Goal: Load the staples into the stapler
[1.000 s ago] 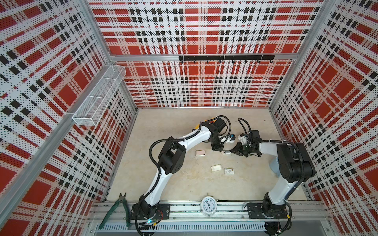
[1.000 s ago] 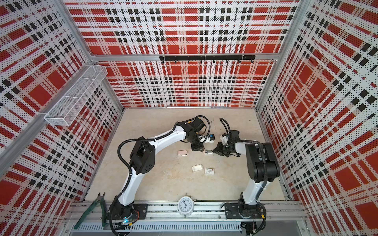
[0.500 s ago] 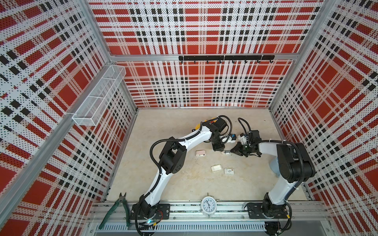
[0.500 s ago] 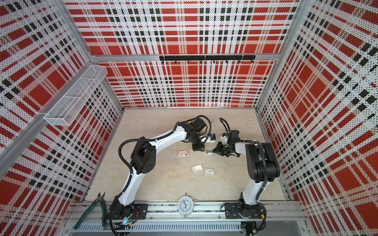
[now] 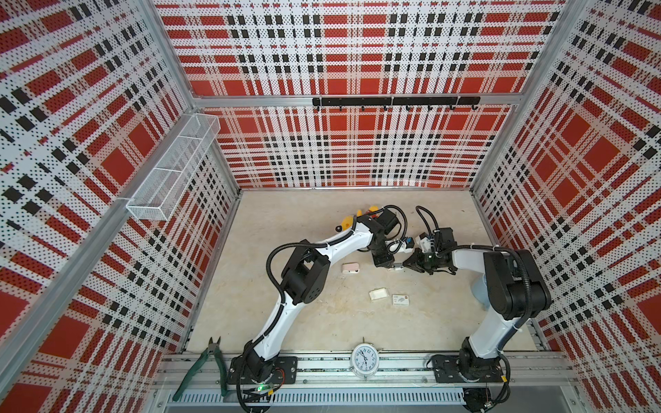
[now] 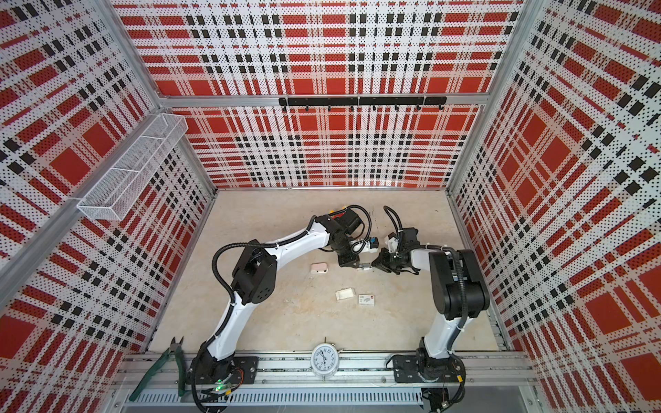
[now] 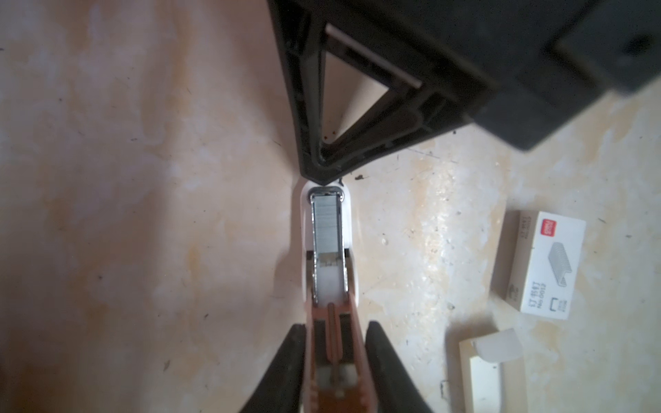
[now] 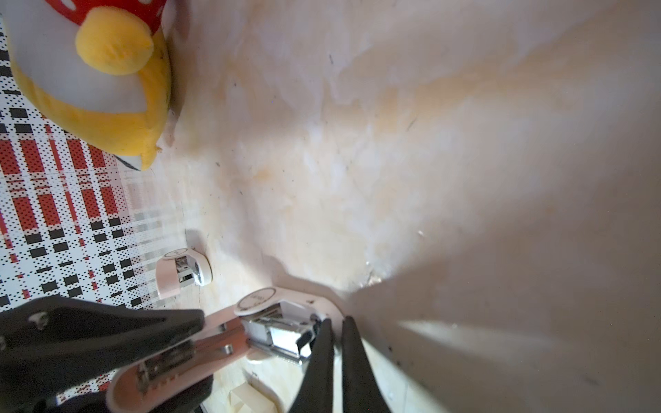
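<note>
Located the staples [image 7: 325,225]: one silvery strip lying in the open metal channel of the stapler [image 7: 327,286], pushed up to the nose end. Found the stapler flat on the bench [image 7: 143,178] between the two arms, pink cover swung back.

Read the left end effector [image 7: 335,327] as slightly parted, fingers astride the pink cover. Cannot tell whether pressing on it or just clear. Read the right end effector [image 8: 337,320] as closed, tips together with nothing visible between, set against the stapler's nose, apparently touching.

Handling, as judged:
- Strip: very light, stiff along its length, but likely to snap into pieces under bending or a hard side squeeze. Slick thin metal, little to pinch. If lifting again, take by the long flanks near the middle, gently. Better left seated.
- Stapler: light plastic, likely to skid on the smooth bench. Hinged cover loose, so expect it to swing. Take the cover by its sides towards the free end and brace the base at the nose while closing.
- Watch for the strip riding up out of the channel under a crooked close.

Noted nearby, apart from the stapler: a white cardboard box [image 7: 543,264], an open inner tray [image 7: 490,364], and a second pink stapler [image 8: 182,273] further off.
</note>
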Controlling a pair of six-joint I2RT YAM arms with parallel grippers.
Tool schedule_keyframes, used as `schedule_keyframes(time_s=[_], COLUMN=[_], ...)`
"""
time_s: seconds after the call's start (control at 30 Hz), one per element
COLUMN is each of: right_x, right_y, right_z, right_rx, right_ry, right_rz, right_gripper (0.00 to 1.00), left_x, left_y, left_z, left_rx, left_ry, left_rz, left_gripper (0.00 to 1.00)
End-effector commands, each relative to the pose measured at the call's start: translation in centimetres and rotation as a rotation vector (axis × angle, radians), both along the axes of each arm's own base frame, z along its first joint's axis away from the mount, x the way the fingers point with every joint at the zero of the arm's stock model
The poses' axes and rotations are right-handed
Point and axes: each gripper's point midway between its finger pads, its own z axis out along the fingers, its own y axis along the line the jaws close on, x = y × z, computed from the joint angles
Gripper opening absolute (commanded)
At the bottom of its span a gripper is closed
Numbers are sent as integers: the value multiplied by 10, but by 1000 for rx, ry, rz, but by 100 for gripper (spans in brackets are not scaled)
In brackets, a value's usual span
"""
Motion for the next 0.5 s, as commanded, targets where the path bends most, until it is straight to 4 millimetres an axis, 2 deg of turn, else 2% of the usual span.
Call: schedule_keyframes(time_s=[0.0, 0.23, 0.47], right_x=[-1, -1, 2], right_y=[3, 2, 2], right_z=[-6, -7, -6], right_rx=[-16, -21, -23], right_ry=[-4, -4, -3], right_rz=[22, 23, 26], right_gripper=[8, 8, 8], left_x=[-1, -3, 1], left_y=[-8, 2, 17], left_z=[4, 9, 26], left_rx=[-24, -20, -76], left_ry=[-7, -13, -28], left_rz=[-13, 5, 55], left_gripper=[39, 48, 54])
